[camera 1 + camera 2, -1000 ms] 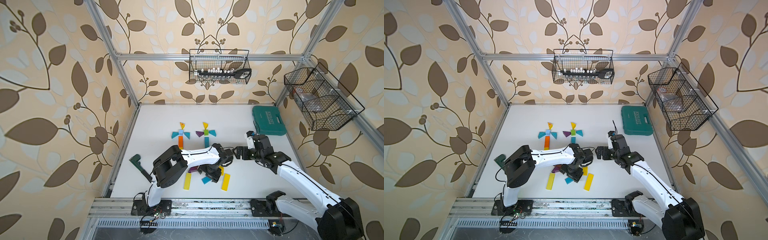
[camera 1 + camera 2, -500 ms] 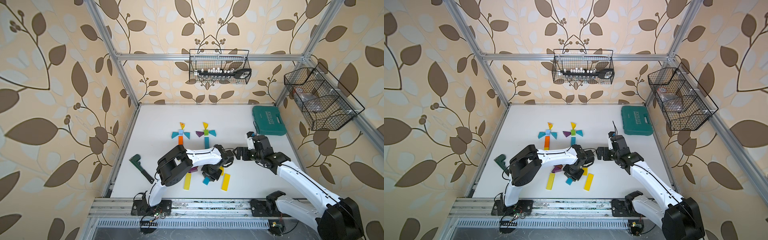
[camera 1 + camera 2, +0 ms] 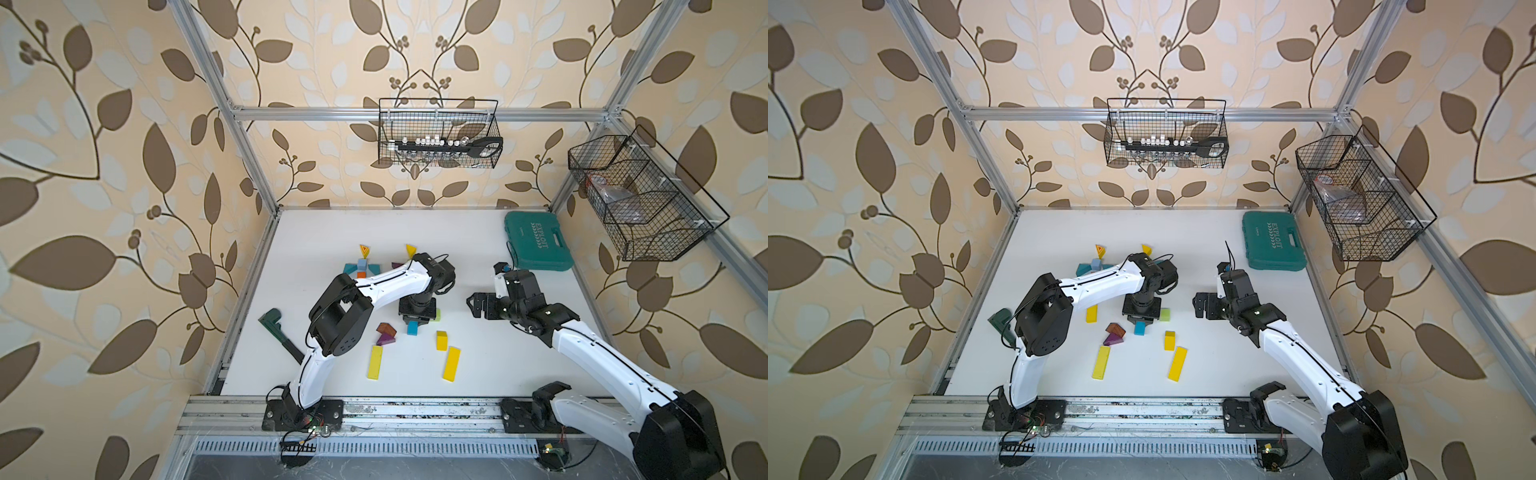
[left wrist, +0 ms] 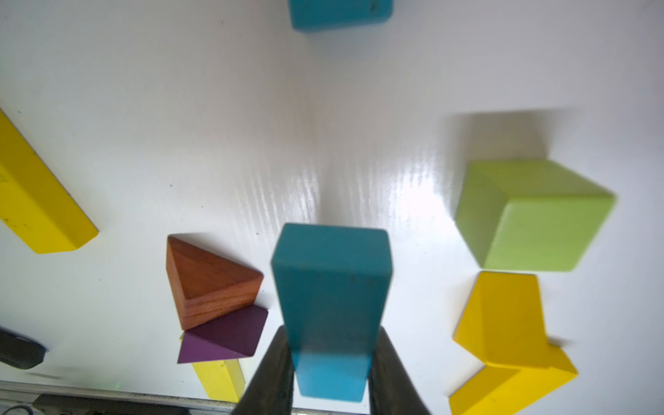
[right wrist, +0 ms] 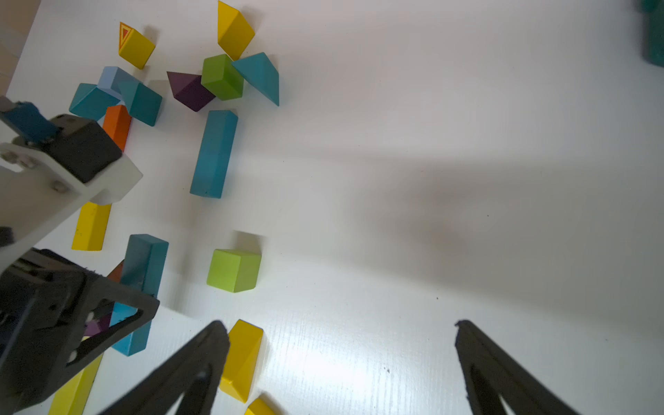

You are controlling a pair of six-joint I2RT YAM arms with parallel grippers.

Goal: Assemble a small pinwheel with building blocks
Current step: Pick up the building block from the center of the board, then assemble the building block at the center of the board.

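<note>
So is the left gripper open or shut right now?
Shut. The left gripper has its fingers pressed on both sides of the blue block.

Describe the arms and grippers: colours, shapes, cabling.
Both the left arm and right arm have white rounded links with boxy black joint housings and a thin black cable along each link. The left gripper and right gripper are black, with dark tapered jaws. A small blue part sits at the right wrist. No readable markings.
</note>
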